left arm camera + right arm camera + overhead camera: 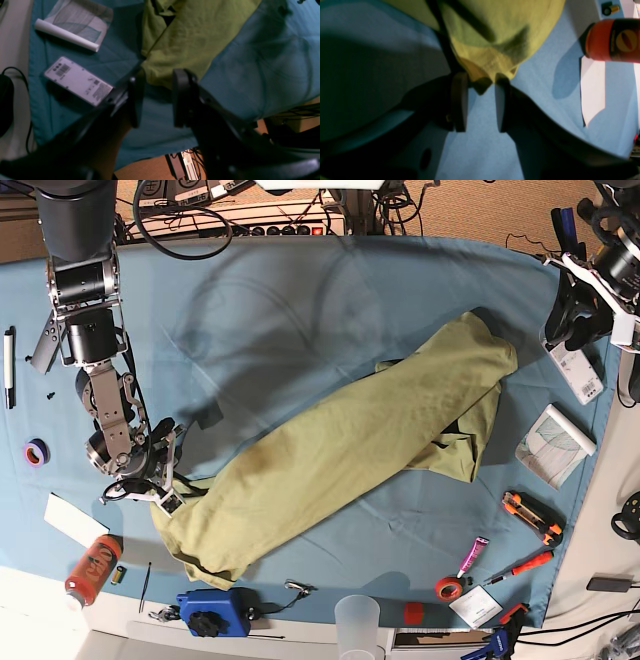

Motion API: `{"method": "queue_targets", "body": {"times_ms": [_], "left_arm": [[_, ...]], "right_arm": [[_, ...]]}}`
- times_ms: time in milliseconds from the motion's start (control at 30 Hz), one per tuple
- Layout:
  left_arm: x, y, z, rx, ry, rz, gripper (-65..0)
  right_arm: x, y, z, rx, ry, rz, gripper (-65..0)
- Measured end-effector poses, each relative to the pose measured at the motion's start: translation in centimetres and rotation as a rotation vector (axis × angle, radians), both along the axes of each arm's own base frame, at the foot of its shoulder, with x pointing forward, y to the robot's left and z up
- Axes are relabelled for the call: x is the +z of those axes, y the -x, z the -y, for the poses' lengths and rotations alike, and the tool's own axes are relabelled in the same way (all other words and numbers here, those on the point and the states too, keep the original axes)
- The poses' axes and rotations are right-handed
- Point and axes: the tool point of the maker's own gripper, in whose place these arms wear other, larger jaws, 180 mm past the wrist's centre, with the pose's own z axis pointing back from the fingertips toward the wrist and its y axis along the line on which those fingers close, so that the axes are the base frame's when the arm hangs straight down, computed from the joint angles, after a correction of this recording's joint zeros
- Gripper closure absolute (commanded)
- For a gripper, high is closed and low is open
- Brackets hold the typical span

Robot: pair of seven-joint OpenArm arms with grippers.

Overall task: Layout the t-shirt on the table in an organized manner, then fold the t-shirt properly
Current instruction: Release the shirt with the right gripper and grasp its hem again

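Note:
The olive-green t-shirt (350,450) lies bunched in a long diagonal strip across the light-blue table (300,310). My right gripper (165,498) is at the shirt's lower-left end. In the right wrist view the jaws of this gripper (481,77) stand apart, with a corner of the shirt (495,37) between the tips. My left gripper (573,325) is open and empty by the table's far right edge, clear of the shirt's upper end. In the left wrist view this gripper (158,75) hovers over the table (262,62) just short of the shirt (195,37).
A white barcoded box (578,370) and a paper packet (553,443) lie near my left gripper. An orange can (93,568) and a white paper (75,520) lie near my right gripper. A blue device (210,612), a cup (358,620) and hand tools (530,515) line the front edge.

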Motion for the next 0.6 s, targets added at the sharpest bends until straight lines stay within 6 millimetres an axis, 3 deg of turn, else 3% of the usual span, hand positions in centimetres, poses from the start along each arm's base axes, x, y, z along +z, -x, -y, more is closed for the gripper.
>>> {"method": "queue_targets", "body": {"times_ms": [133,267,467,600], "left_arm": [[0.0,0.0,0.0,0.000,0.000,0.001,-20.7],[0.0,0.0,0.0,0.000,0.000,0.000,-20.7],[0.0,0.0,0.0,0.000,0.000,0.000,-20.7],[0.0,0.0,0.0,0.000,0.001,0.000,-20.7]], "right_arm": [[-0.1,-0.1,0.6,-0.031,0.004,0.019,-17.3],[-0.5,0.0,1.0,-0.036,0.014,0.012,-0.4],[0.2,-0.5,1.9,-0.096,0.030,0.063,0.0],[0.8,0.1,2.8,-0.167,0.075,0.030,0.0]]}}
